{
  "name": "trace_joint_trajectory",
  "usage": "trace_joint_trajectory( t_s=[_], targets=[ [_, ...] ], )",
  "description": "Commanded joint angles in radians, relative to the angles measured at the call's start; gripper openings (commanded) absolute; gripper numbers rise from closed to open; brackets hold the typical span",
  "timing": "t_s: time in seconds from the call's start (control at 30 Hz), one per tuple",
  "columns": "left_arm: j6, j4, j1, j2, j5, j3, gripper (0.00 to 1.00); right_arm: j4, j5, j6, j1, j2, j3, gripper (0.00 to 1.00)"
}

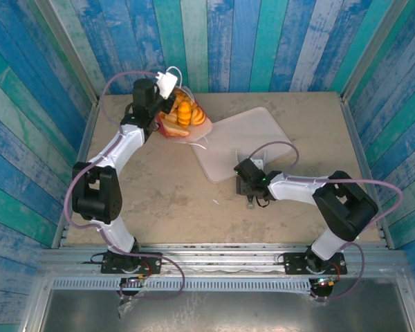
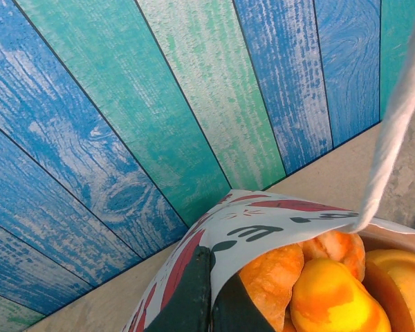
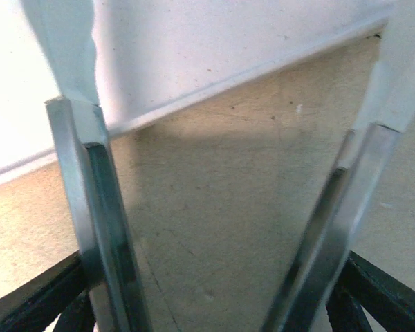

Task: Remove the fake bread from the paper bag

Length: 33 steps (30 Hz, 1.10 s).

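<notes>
Paper bag (image 1: 167, 131) (image 2: 263, 221), left of tray (image 1: 249, 131), fake bread (image 1: 183, 111) (image 2: 332, 290) inside; my left gripper (image 1: 159, 104) (image 2: 211, 290) pinches bag's rim, clenched; my right gripper (image 1: 250, 200) (image 3: 221, 207), at tray's near edge, fingers spread, grasping nothing.

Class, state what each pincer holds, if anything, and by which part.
Left pincer clamps the paper bag by its rim; right pincer holds nothing.

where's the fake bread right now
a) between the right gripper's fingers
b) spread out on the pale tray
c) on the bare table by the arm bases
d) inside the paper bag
d: the fake bread sits inside the paper bag, whose rim the shut left gripper pinches, while the open right gripper holds nothing.
</notes>
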Motion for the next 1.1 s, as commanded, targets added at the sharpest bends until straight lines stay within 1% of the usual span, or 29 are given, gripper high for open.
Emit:
trace_joint_trajectory(
  t_s=[0.0,0.07,0.2,0.37,0.5,0.57,0.7,0.73,0.93,1.07],
  targets=[
    [-0.007,0.042,0.0,-0.118,0.006,0.012,0.0,-0.176,-0.052,0.066,0.003,0.035,-0.1,0.82],
    [-0.01,0.043,0.001,-0.115,0.008,0.015,0.0,-0.179,-0.047,0.082,0.008,0.041,-0.099,0.81],
    [-0.011,0.039,0.001,-0.114,0.011,0.014,0.0,-0.171,-0.033,0.111,0.008,0.068,-0.095,0.76],
    [-0.01,0.037,0.001,-0.119,0.008,0.013,0.0,-0.158,-0.03,0.122,0.009,0.084,-0.095,0.64],
    [-0.01,0.037,0.0,-0.119,0.008,0.011,0.0,-0.155,-0.031,0.139,0.01,0.068,-0.118,0.59],
    [-0.011,0.037,0.0,-0.12,0.008,0.009,0.0,-0.153,-0.032,0.143,0.011,0.055,-0.127,0.53],
    [-0.016,0.037,0.0,-0.123,0.008,0.003,0.0,-0.179,-0.026,0.135,0.011,0.02,-0.11,0.3],
    [-0.017,0.037,0.001,-0.124,0.008,0.003,0.0,-0.187,-0.023,0.125,0.011,0.007,-0.102,0.28],
    [-0.022,0.035,0.001,-0.128,-0.006,0.001,0.0,-0.262,0.025,0.035,0.007,-0.137,0.005,0.26],
    [-0.035,0.037,-0.001,-0.127,-0.001,-0.003,0.0,-0.259,0.006,-0.042,-0.018,-0.238,0.081,0.26]
  ],
)
